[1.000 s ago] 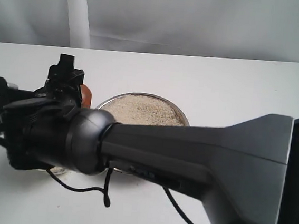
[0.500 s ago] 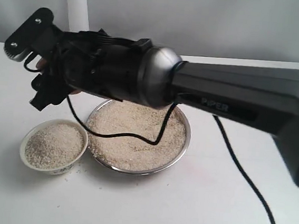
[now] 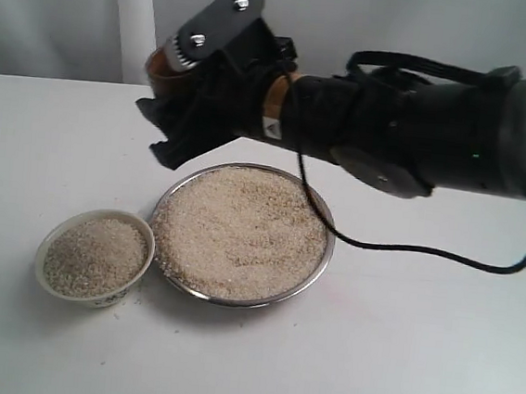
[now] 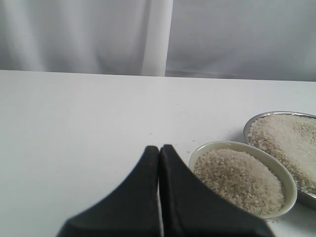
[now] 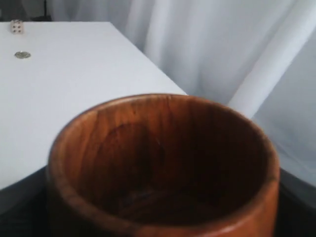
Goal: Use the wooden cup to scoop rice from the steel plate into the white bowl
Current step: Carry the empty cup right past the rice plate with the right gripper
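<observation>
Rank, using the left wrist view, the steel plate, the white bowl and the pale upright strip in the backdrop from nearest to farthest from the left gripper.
1. white bowl: just beside the shut left gripper, on the table.
2. steel plate: beyond the bowl, same side.
3. pale upright strip: at the back, past the table's far edge.

The wooden cup (image 5: 163, 163) is glowing reddish-brown, darkening inside, with streaky grain. The rice (image 3: 241, 232) is showing pale, speckled beige. The steel plate (image 3: 262, 299) is shining silver, and the white bowl (image 3: 95, 298) is looking cream with faint dark marks outside. The left gripper (image 4: 159, 148) is showing black, as is the right gripper (image 3: 194, 88), which has 2 silver screws (image 3: 197, 39). The table (image 3: 415, 361) is lying white under grey-white curtains (image 3: 57, 10).
</observation>
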